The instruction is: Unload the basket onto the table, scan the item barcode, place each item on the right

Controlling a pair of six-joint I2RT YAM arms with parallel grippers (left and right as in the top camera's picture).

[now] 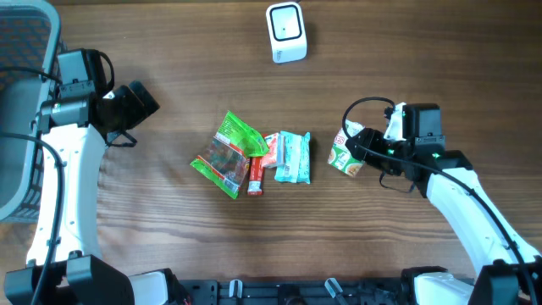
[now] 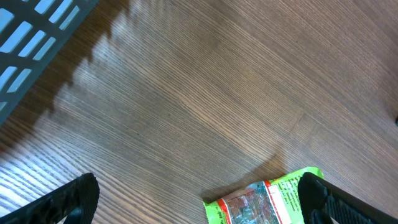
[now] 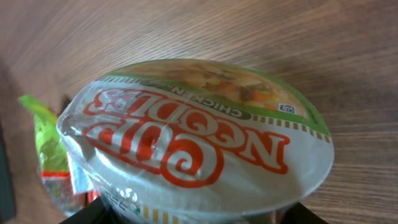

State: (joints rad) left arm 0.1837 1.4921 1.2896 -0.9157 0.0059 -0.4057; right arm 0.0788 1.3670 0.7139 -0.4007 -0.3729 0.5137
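R gripper (image 1: 362, 149) clamped on the noodle cup (image 3: 199, 137): jaws on its sides, dark finger parts just show under it in the wrist cam. The cup is at the right of the table (image 1: 423, 68), tilted, well apart from the scanner (image 1: 286, 32) at the top-centre edge.

Lid print, upside down to the wrist cam: "CUP NOODLES" in big orange-red outlined letters, "CHICKEN" on a dark band above it, rest of that word not legible. Food photo, green rim stripe, small b/w code mark near the lid edge, too small to read. Lid is shiny film, round, slightly domed.

L gripper (image 1: 140, 103) jaws wide apart, nothing between them, over bare wood left of the pile.

Count:
- 1 cup
- 1 scanner, white, rounded box w/ dark window
- 4 packets in the centre pile: 1 green bag (image 1: 227, 154), crinkly foil; 1 red stick pack (image 1: 257, 174), narrow; 1 teal pack (image 1: 293, 157), flat rectangle; 1 small red-and-white pack. Text on all 4 unreadable.
- 1 grey slotted basket (image 1: 17, 127) at far left

Red pack sits between green and teal, touching the green. Table is brown wood-grain, matte.
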